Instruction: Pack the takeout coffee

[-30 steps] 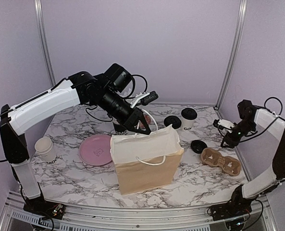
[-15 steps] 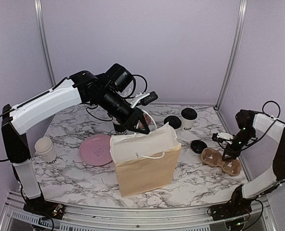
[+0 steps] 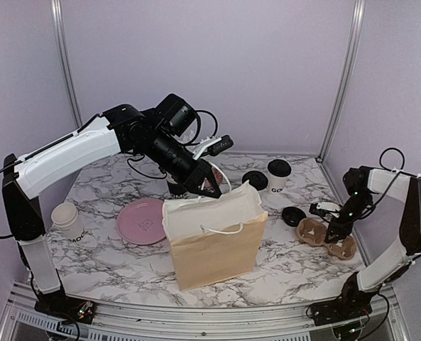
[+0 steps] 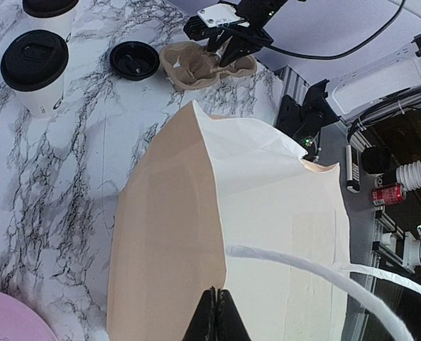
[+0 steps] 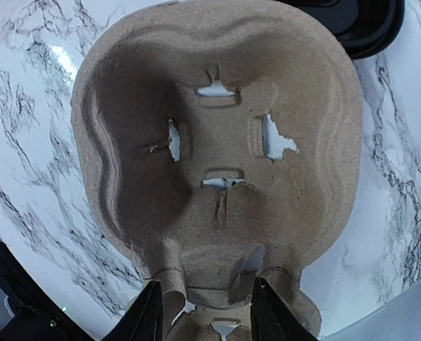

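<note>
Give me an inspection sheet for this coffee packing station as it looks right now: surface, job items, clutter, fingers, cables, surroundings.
Surface: marble table, no spills seen.
Job's things: takeout coffee lidded, upright, behind and right of the open paper bag; cup carrier lies right of the bag.
Clutter: second lidded cup, loose black lid, pink plate, stack of white cups.
Grippers: left gripper fingers shut on the bag's rim; right gripper fingers straddle the carrier's waist, grip unclear.
Cables: black loops by both wrists.
Surroundings: lilac walls, metal posts.
</note>
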Controlling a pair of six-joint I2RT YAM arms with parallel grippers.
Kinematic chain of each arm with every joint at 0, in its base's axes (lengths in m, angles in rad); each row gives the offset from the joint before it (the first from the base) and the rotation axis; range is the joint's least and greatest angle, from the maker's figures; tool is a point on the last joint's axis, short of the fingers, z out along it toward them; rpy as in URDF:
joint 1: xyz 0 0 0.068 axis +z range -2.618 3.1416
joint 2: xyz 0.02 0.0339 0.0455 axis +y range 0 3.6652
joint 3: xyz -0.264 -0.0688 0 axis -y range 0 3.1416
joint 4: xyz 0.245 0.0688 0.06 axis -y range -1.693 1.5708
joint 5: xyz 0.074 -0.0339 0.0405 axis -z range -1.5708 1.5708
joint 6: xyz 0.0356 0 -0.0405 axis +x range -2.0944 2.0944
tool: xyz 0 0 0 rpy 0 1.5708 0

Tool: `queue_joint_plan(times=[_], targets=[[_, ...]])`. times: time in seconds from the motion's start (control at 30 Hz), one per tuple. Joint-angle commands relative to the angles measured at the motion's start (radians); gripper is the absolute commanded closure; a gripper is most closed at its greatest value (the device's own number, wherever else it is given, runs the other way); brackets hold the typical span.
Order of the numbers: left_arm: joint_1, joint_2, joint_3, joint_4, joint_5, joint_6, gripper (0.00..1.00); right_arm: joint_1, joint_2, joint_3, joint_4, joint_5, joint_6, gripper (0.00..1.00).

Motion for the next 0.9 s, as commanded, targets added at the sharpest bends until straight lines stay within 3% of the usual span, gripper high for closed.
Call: queue_joint_plan(times=[0.0,0.37,0.87], targets=[[0.004,0.01,-0.001,-0.045,-0.011,0.021,0.98,-0.002,0.017,-0.004,0.007,-0.02,-0.017,0.6],[0.004,0.015,-0.001,-0.052,-0.007,0.025,0.98,0.014,0.006,-0.043,0.043,0.018,-0.022,0.64],[0.006,0.017,0.009,-0.055,-0.012,0.03,0.97,0.021,-0.091,-0.002,-0.018,-0.012,-0.012,0.81]])
